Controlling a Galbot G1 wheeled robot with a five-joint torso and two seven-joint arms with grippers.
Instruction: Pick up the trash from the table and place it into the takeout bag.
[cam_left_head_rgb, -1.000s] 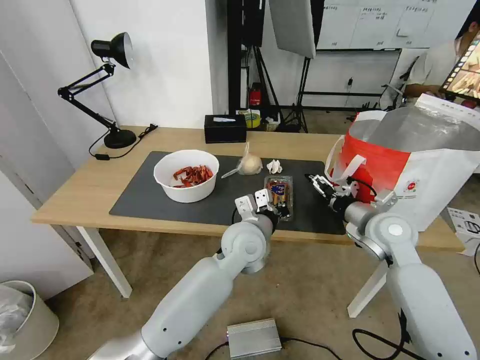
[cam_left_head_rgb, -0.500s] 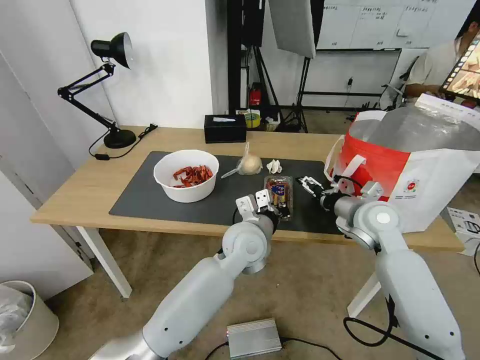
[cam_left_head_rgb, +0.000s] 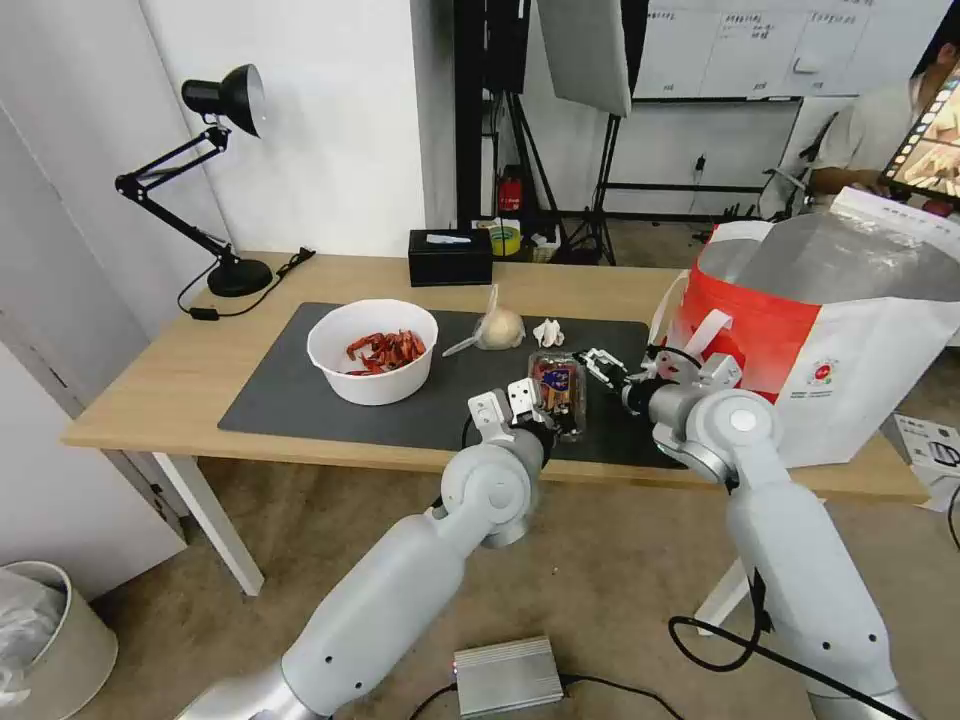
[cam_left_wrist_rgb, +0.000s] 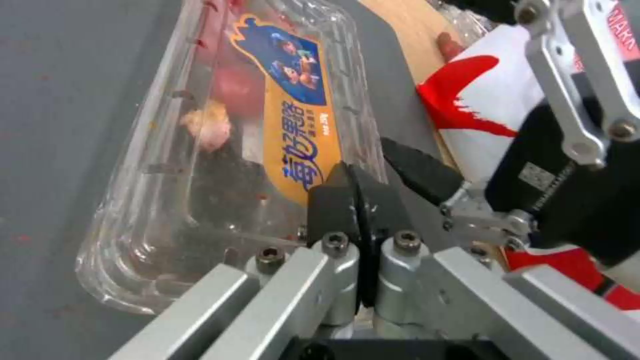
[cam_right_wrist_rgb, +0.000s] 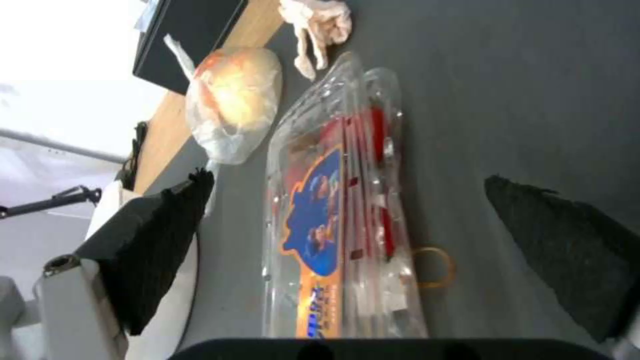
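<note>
- At the centre of the frame, on the grey mat (cam_left_head_rgb: 300, 400), the left gripper (cam_left_head_rgb: 528, 400) pinches the near edge of the clamshell (cam_left_head_rgb: 557, 385).
- Just right of it, the right gripper (cam_left_head_rgb: 598, 362) reaches with fingers spread.
- At the right edge stands the takeout bag (cam_left_head_rgb: 850, 340).

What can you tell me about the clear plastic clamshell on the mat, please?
The clear plastic clamshell is a closed, ribbed, transparent box with an orange-and-blue printed label and red and pale food bits inside. It lies on the dark grey mat, near its front edge. The left tool is shut on its near rim; the right tool, open, sits just beside its other side.
</note>
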